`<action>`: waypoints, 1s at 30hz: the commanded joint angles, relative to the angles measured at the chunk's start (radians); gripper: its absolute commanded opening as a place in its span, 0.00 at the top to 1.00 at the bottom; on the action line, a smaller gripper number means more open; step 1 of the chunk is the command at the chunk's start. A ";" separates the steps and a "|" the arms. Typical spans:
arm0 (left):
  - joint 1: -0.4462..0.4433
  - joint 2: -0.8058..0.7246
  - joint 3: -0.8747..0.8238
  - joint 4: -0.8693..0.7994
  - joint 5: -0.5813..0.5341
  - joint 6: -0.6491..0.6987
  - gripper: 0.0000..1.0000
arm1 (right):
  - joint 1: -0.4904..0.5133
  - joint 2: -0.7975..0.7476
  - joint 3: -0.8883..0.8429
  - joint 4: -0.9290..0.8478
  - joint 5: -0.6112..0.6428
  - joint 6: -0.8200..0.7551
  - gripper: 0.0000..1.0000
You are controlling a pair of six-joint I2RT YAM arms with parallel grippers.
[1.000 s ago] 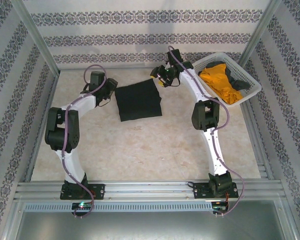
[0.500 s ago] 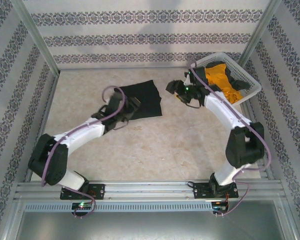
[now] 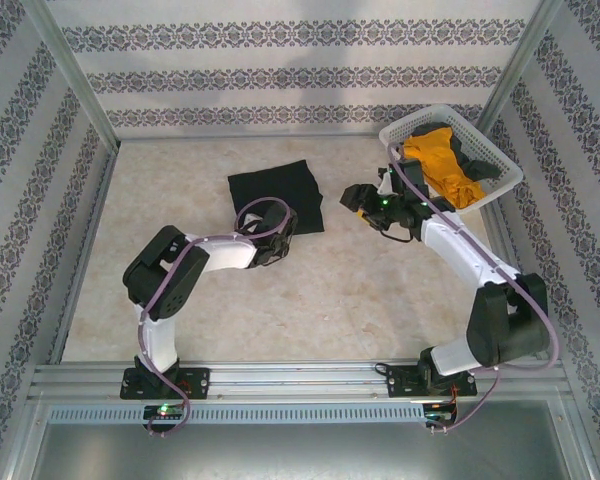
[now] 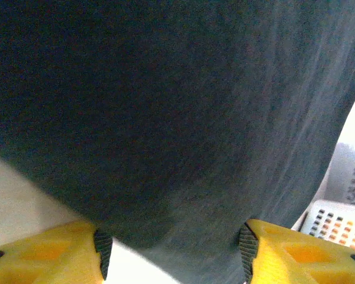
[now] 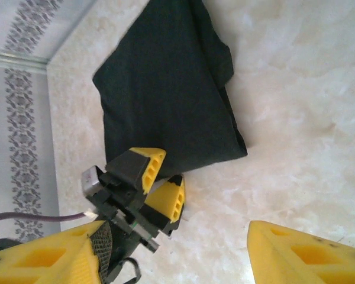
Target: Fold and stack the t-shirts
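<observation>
A folded black t-shirt [image 3: 275, 193] lies flat at the back middle of the table. My left gripper [image 3: 276, 236] sits at the shirt's near edge, open, its yellow fingers [image 4: 47, 255] straddling the dark cloth [image 4: 165, 118] in the left wrist view. My right gripper [image 3: 354, 196] hovers open just right of the shirt, nothing between its fingers [image 5: 296, 254]. In the right wrist view I look down on the black shirt [image 5: 165, 89] and the left gripper [image 5: 160, 183] at its edge. An orange-yellow shirt [image 3: 442, 168] and another dark one [image 3: 477, 160] lie crumpled in the basket.
The white lattice basket [image 3: 412, 116] stands at the back right corner, close behind my right arm. Patterned walls and metal posts close the table in on three sides. Bare pale tabletop [image 3: 330, 290] stretches between the shirt and the arm bases.
My left arm swung from the shirt's left side round to its near edge. My right gripper moved from the back to a spot right of the shirt. The shirt stayed put.
</observation>
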 commanded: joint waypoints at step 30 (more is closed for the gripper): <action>0.927 0.096 0.123 -0.121 0.546 1.026 1.00 | -0.047 -0.035 0.003 0.009 -0.170 -0.118 0.41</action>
